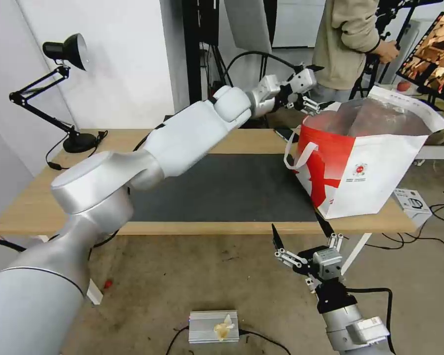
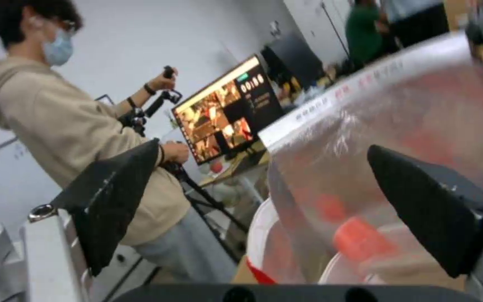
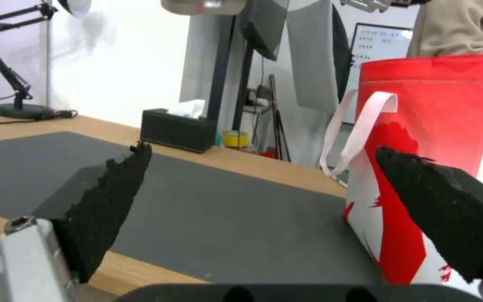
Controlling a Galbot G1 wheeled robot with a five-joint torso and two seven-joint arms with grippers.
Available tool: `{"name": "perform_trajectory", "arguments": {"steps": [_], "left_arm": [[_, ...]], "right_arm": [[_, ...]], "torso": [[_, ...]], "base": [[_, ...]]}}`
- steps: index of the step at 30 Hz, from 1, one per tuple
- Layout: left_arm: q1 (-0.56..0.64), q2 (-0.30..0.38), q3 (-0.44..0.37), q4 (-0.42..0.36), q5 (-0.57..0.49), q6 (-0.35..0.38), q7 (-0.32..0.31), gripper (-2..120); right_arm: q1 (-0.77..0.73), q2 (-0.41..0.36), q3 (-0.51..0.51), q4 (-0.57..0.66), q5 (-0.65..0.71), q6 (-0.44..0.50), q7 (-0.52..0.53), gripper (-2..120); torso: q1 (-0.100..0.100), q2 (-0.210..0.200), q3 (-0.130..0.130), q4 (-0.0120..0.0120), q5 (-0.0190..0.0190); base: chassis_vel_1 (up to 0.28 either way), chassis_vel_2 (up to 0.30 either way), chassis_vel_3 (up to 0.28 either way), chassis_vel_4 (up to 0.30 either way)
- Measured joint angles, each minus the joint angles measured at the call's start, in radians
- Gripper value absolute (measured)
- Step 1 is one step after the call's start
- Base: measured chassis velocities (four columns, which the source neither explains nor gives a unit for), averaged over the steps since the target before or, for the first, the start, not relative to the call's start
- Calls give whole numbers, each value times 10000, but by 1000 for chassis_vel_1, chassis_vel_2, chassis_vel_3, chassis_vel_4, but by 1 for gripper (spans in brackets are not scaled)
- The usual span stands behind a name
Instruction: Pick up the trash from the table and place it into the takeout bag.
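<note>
While foil hides it, trash (image 2: 359, 243) blurs.

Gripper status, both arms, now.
Left gripper: open, holding nothing, at the takeout bag's mouth.
Right gripper: open, holding nothing, low in front of the table's near edge.

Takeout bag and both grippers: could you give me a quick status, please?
Left gripper open, empty, above takeout bag mouth. Right gripper open, low by table edge. Red cup inside bag. Nothing obstructing.

Takeout bag (image 1: 375, 162) on table's (image 1: 34, 197) right end
</note>
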Motion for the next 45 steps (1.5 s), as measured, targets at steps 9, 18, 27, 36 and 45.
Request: {"name": "perform_trajectory", "arguments": {"steps": [9, 18, 27, 36, 45], "left_arm": [[939, 912, -93, -1582, -1435, 387, -531, 100], [2070, 1719, -268, -2801, -2673, 107, -923, 100], [3110, 1983, -503, -3475, -2761, -707, -1240, 100], [3840, 2522, -719, -4036, -2780, -1268, -954, 97], [4833, 3909, -1100, -5377, -2616, -1585, -951, 95]], "right_arm": [[0, 0, 1, 0, 0, 0, 0, 100], [0, -1, 1, -1, 0, 0, 0, 100], [0, 0, 1, 0, 0, 0, 0, 100], [0, 0, 1, 0, 0, 0, 0, 100], [0, -1, 0, 0, 1, 0, 0, 100]], "torso": [[0, 1, 0, -1, 0], [0, 1, 0, 0, 0], [0, 1, 0, -1, 0], [0, 1, 0, -1, 0], [0, 1, 0, 1, -1]], "base": [[0, 0, 0, 0], [0, 0, 0, 0], [0, 0, 0, 0], [0, 0, 0, 0], [0, 0, 0, 0]]}}
